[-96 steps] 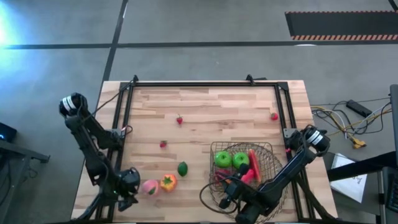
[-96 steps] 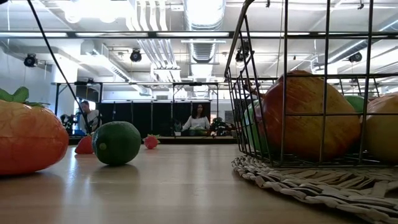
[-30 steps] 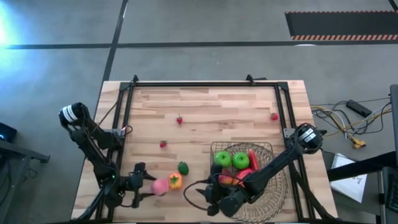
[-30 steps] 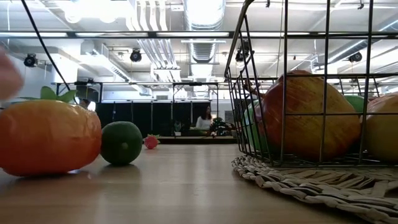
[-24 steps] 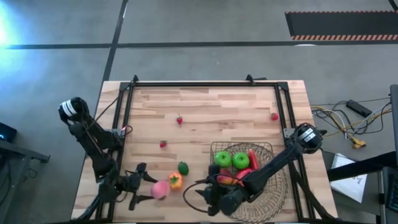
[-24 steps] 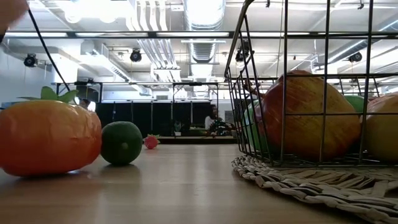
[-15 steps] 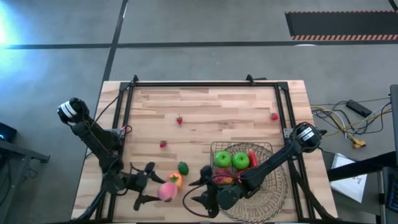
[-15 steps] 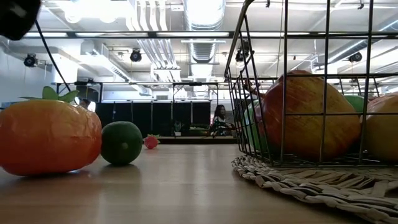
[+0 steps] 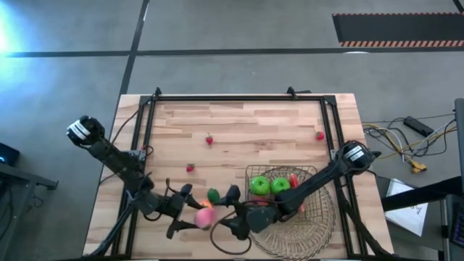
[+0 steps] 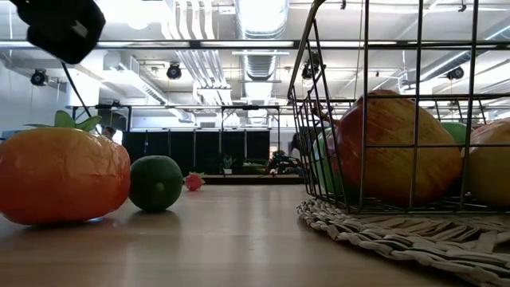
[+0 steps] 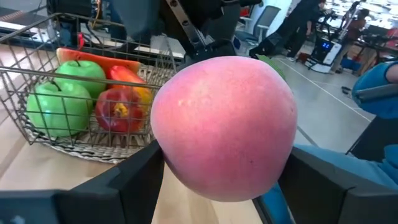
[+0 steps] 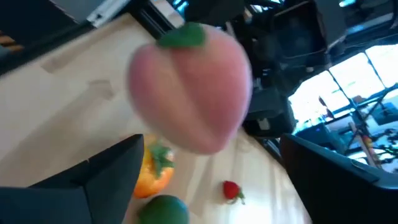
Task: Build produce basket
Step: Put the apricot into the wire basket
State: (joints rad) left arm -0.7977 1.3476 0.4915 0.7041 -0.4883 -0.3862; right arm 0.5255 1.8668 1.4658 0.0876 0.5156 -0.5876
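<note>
A pink peach-like fruit [image 9: 204, 216] hangs above the table's near part, left of the basket, with my left gripper [image 9: 190, 212] shut on it. My right gripper [image 9: 226, 214] faces it from the right. It is open, and its fingers [image 12: 106, 168] stand on either side of the fruit [image 12: 189, 87] without visibly touching it. The wire basket [image 9: 312, 181] rests on a round woven mat [image 9: 319, 225] and holds green apples [image 11: 59, 93] and red pieces [image 11: 121, 112]. An orange fruit [image 10: 64, 175], a green lime [image 10: 155, 182] and a red berry [image 10: 193, 182] lie on the table. My left gripper pinches the pink fruit between its two fingers, on two opposite sides [image 11: 165, 143]. The fingers come roughly level from the table's left side. The fruit is lifted clear of the table.
Three small red berries lie loose on the table: [image 9: 190, 167], [image 9: 209, 139] and, near the far right rail, [image 9: 320, 135]. A black frame [image 9: 217, 98] runs round the table's back and sides. People sit in the room beyond the table.
My left gripper has lifted the pink fruit off the table and carried it toward the right edge, up to my right gripper. My right gripper has moved left from the basket's near side toward the fruit and has opened.
</note>
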